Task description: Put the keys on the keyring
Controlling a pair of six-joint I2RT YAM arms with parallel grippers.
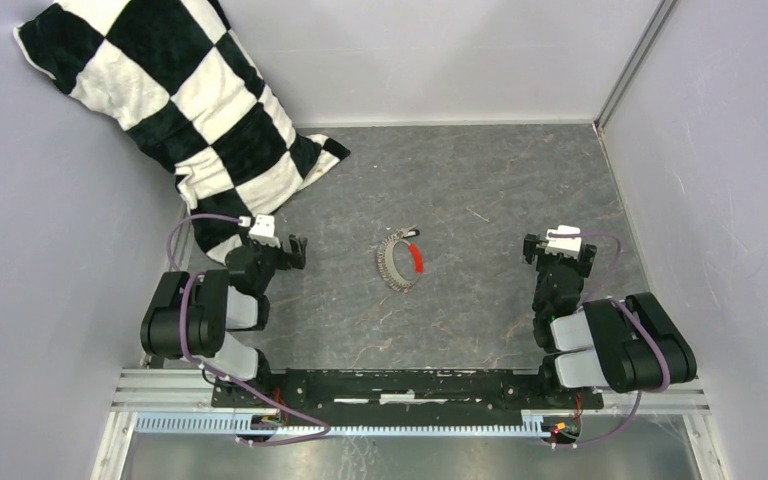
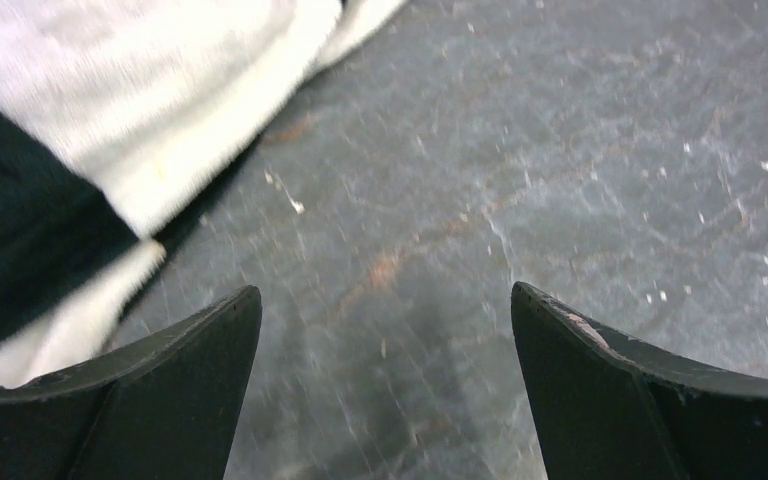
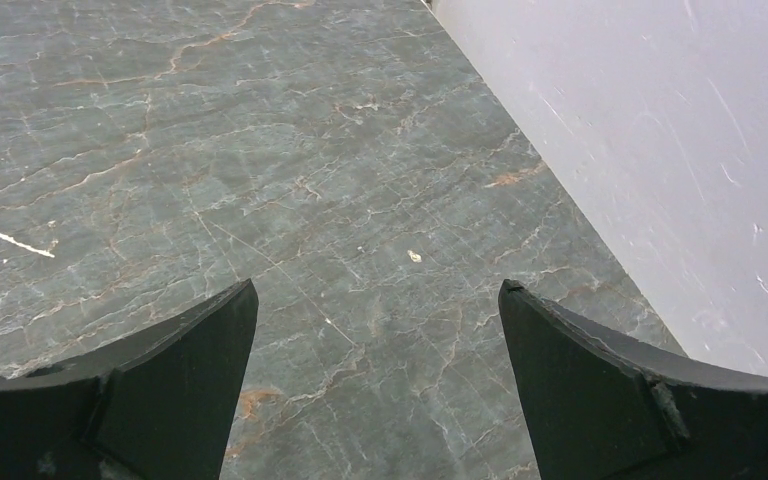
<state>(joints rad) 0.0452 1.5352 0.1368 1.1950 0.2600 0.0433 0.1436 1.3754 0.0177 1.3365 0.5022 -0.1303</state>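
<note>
Grey marbled table (image 1: 520, 180), pale lilac walls (image 1: 720, 150) on three sides, toothed aluminium rail (image 1: 410, 426) along the near edge. Black-and-white checkered pillow (image 1: 180, 100) slumped in the far-left corner, upper end against the walls, lower end on the table. Keyring (image 1: 398, 262) flat on the table roughly midway between the two arms, well apart from both: thin silvery loop, small silvery pieces packed along its left side, red tag (image 1: 416, 258) on its right side. Small dark piece (image 1: 409, 231) at the loop's far edge, touching or just beside it; too small to call as a key, can't tell whether strung or loose. Left pincer (image 1: 295, 252) low over the table, just beside the pillow's near end, spread wide, holding nothing. Left wrist view, slightly blurred, same story: left pincer (image 2: 385, 300) with dark fingers (image 2: 190, 390) far apart, bare table (image 2: 560, 150) between them, pillow (image 2: 80, 120) filling the upper left, a few white specks on the surface. Right pincer (image 1: 558, 252) low near the right wall, likewise spread wide and empty. Right wrist view: right pincer (image 3: 378, 290) with fingers (image 3: 600, 390) far apart, only veined table (image 3: 260, 150) in between, right wall (image 3: 680, 150) rising close at the right, thin white streak (image 3: 5, 238) on the surface at the left edge. Purple cables (image 1: 205, 216) looped over each arm.
</note>
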